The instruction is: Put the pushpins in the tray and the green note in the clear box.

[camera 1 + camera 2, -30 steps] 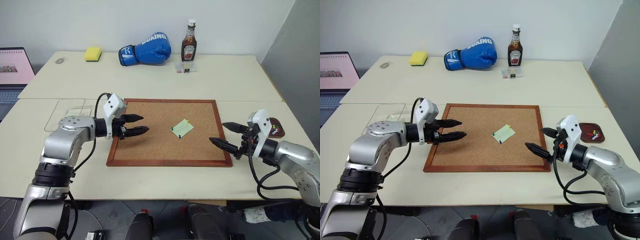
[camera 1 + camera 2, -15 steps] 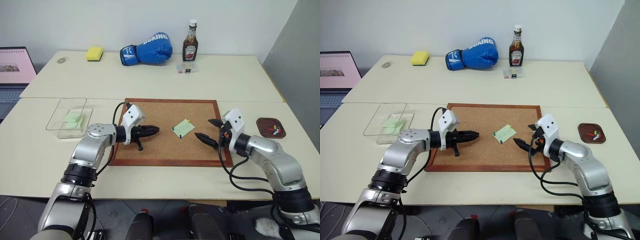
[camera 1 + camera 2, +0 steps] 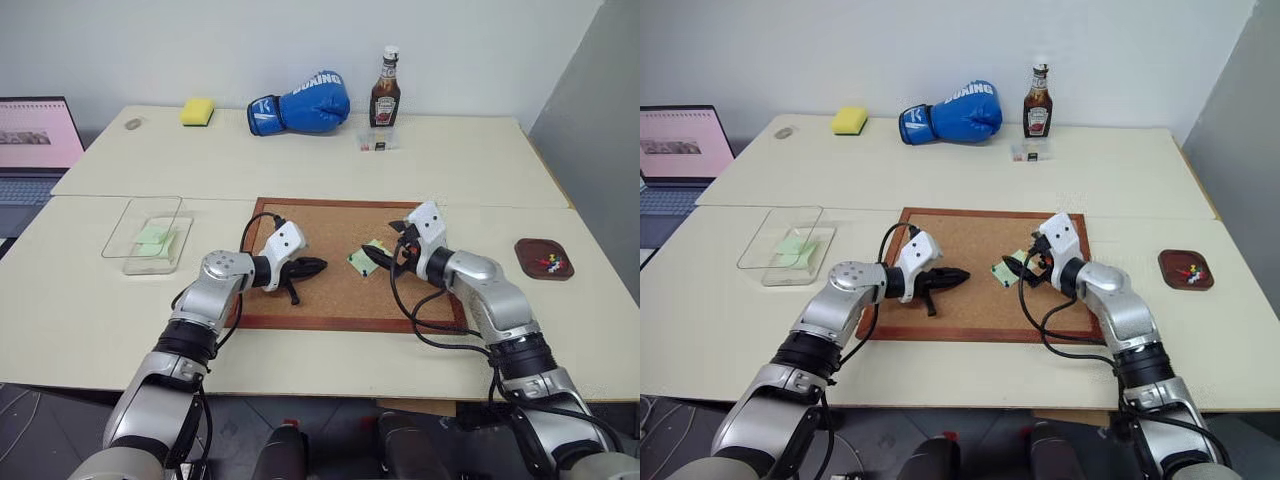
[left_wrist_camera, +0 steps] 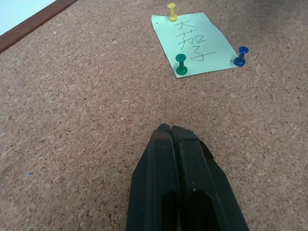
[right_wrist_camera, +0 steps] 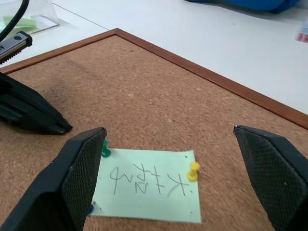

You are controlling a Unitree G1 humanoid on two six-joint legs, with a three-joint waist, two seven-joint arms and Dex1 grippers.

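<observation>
Inspecting: you have both arms over the cork board (image 3: 330, 290) on the pale surface (image 3: 80, 320).
Left tool: the left tool (image 4: 169, 129) is clenched on nothing, tips low over bare cork.
Right tool: the right tool (image 5: 168, 139) is released, jaws at full spread, nothing between them.
Green note: the green note (image 4: 195, 44) lies flat on the cork straight ahead of the left tool and just beneath the right tool's open jaws, writing visible.
Pushpins on note: three pushpins hold it, a yellow pin (image 4: 172, 11), a green pin (image 4: 181, 64) and a blue pin (image 4: 241, 55), each at an edge or corner.
Tray: the tray (image 3: 543, 258) sits well out beyond the right arm's elbow side, several pins already in it.
Clear box: the clear box (image 3: 128, 240) stands well off to the outer side of the left arm, with a pale green sheet already inside.
Handling, pins: I judge them tiny, hard and slippery; take each by the plastic head and pull straight out of the cork.
Handling, note: thin, light, limp paper; it will likely tear if dragged while pinned. Once free, pinch it at a lifted edge.
</observation>
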